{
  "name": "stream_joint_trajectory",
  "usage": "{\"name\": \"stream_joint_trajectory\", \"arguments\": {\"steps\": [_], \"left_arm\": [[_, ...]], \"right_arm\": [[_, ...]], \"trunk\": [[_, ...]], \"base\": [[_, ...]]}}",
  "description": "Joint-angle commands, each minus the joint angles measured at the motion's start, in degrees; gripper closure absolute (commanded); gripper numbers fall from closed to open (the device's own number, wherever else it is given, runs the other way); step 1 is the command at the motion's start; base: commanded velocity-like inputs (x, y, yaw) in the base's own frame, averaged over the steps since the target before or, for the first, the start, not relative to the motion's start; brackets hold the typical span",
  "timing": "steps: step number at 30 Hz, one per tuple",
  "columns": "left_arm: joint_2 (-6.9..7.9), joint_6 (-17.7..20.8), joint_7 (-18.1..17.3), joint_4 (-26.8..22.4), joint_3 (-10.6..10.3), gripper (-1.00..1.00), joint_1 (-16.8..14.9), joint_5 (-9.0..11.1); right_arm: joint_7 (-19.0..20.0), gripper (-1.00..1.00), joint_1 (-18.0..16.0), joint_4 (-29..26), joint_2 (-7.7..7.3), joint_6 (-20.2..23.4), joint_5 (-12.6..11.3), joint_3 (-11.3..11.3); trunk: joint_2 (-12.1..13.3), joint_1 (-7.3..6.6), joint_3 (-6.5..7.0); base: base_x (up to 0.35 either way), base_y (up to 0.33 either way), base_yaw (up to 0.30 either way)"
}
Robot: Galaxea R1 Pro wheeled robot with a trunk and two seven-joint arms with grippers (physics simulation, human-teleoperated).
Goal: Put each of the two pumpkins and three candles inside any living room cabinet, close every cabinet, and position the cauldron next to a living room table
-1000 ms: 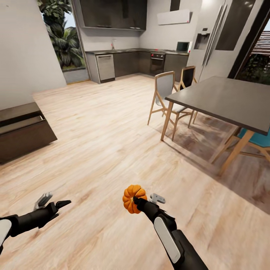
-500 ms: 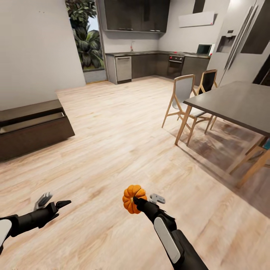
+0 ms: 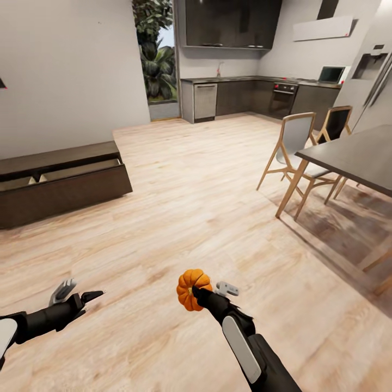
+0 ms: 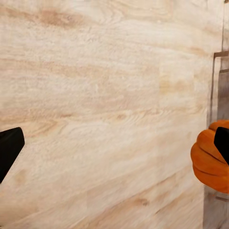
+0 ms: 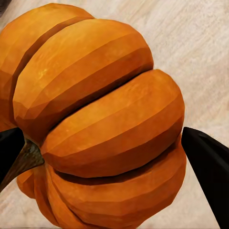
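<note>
Pumpkin (image 3: 190, 289) clamped in right gripper (image 3: 197, 294), left gripper (image 3: 76, 294) spread empty, cabinet (image 3: 65, 185) drawer open.

You're looking across a pale wood floor (image 3: 179, 218) toward a kitchen at the far end, where dark cupboards (image 3: 228, 22) hang above a counter (image 3: 256, 81) with a steel dishwasher (image 3: 205, 101) and an oven (image 3: 283, 98). To your right stands a dark-topped dining table (image 3: 354, 158) on light wooden legs, with two wooden chairs (image 3: 294, 147) drawn up at its far side. A plain grey wall (image 3: 71, 71) runs along your left, and beyond it a tall window (image 3: 158, 60) shows leafy green plants.
</note>
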Motion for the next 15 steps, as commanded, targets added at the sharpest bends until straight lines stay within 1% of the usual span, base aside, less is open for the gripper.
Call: {"name": "stream_joint_trajectory", "arguments": {"steps": [1, 15], "left_arm": [[-0.01, 0.26, -0.6, 0.01, 0.09, -1.0, -0.06, -0.57], [-0.01, 0.26, -0.6, 0.01, 0.1, -1.0, -0.06, -0.61]], "right_arm": [[-0.49, 1.0, -0.03, -0.12, -0.01, -0.03, -0.62, 0.09], [-0.49, 1.0, -0.03, 0.48, 0.06, -0.35, -0.62, 0.18]], "trunk": [[-0.02, -0.01, -0.04], [-0.02, -0.01, -0.04]], "base": [[0.0, 0.0, 0.278], [0.0, 0.0, 0.28]]}}
